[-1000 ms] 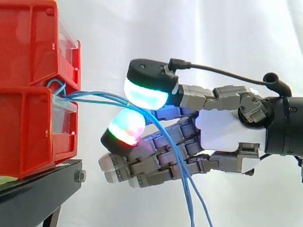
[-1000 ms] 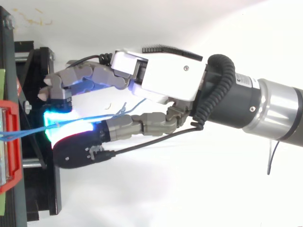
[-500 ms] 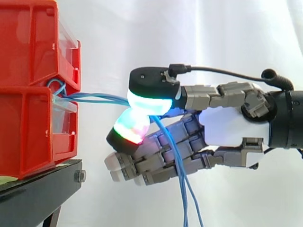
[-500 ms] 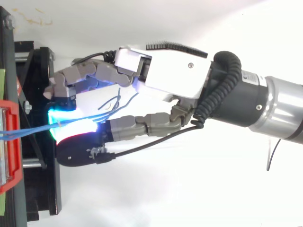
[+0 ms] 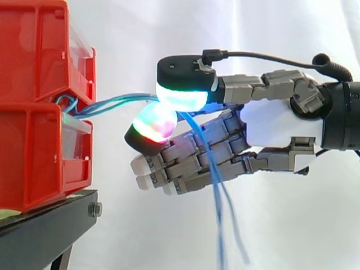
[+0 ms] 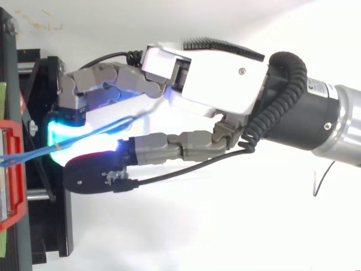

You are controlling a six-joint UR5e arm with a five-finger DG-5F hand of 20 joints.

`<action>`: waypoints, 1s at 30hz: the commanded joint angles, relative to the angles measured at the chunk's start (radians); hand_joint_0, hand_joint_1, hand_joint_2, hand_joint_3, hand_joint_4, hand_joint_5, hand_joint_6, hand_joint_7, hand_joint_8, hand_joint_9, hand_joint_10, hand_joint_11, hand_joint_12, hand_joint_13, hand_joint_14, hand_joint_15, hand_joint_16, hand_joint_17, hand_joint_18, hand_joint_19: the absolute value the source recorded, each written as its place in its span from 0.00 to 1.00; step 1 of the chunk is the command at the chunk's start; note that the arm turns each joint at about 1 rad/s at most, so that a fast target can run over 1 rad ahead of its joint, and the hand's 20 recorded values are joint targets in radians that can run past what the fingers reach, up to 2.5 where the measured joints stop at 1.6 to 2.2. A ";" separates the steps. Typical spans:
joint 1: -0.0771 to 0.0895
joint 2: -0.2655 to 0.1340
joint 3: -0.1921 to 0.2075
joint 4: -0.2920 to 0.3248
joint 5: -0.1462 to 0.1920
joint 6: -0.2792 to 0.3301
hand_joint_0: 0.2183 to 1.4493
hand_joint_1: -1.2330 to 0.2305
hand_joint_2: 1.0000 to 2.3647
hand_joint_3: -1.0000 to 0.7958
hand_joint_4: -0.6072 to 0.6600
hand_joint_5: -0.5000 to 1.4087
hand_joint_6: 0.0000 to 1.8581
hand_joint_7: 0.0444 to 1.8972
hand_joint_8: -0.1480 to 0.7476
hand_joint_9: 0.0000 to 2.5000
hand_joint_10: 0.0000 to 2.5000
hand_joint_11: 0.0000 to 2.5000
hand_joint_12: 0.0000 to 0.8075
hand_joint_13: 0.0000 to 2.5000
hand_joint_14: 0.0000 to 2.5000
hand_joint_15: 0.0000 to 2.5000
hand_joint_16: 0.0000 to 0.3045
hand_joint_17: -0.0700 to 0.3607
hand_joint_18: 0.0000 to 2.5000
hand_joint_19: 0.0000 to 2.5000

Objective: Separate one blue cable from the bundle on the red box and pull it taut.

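From where I stood, the hand [image 5: 270, 124] reached in level toward the red box [image 5: 34, 101]. Its fingers [image 5: 183, 95] were clamped in a pinch: the upper pad, glowing green-white, pressed down on a lower pad that glowed red and cyan, and the blue cables [image 5: 121, 101] passed between the two. The other fingers lay curled just beneath the pinch, holding nothing that I could make out. Ahead of the fingertips the strands ran almost straight to the box and ended in a small loop at the seam where the upper bin sat on the lower one. Behind the pinch, on the palm side, they fell slack, crossing the front of the curled fingers and hanging on below the hand. There was more than one strand in the pinch, though I could not tell how many. Seen from above, the cables [image 6: 34, 153] left the box's edge [image 6: 14, 186] and met the glowing pads, and one thin strand carried on into the gap toward the palm. The fingers stood near the box but clear of it. The black stand [image 5: 50, 225] sat below and ahead of them, with the white curtain [image 5: 169, 34] behind.
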 commanded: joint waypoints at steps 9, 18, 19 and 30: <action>-0.004 0.000 0.000 -0.001 0.000 0.004 0.28 0.36 0.01 0.36 0.69 0.22 0.27 0.64 0.50 0.24 0.00 0.02 0.45 0.19 0.00 0.04 0.13 0.37 0.13 0.03; -0.005 0.000 0.000 -0.001 0.000 0.004 0.31 0.51 0.01 0.38 0.69 0.23 0.27 0.63 0.50 0.25 0.00 0.02 0.44 0.20 0.00 0.04 0.13 0.37 0.13 0.05; -0.004 0.000 0.000 -0.001 0.000 0.004 0.32 0.50 0.01 0.40 0.69 0.23 0.27 0.62 0.51 0.25 0.00 0.02 0.44 0.20 0.00 0.04 0.13 0.37 0.13 0.05; -0.005 0.000 0.006 -0.001 0.000 0.006 0.38 0.28 0.01 0.49 0.69 0.22 0.27 0.61 0.49 0.24 0.00 0.02 0.45 0.21 0.00 0.05 0.13 0.37 0.17 0.05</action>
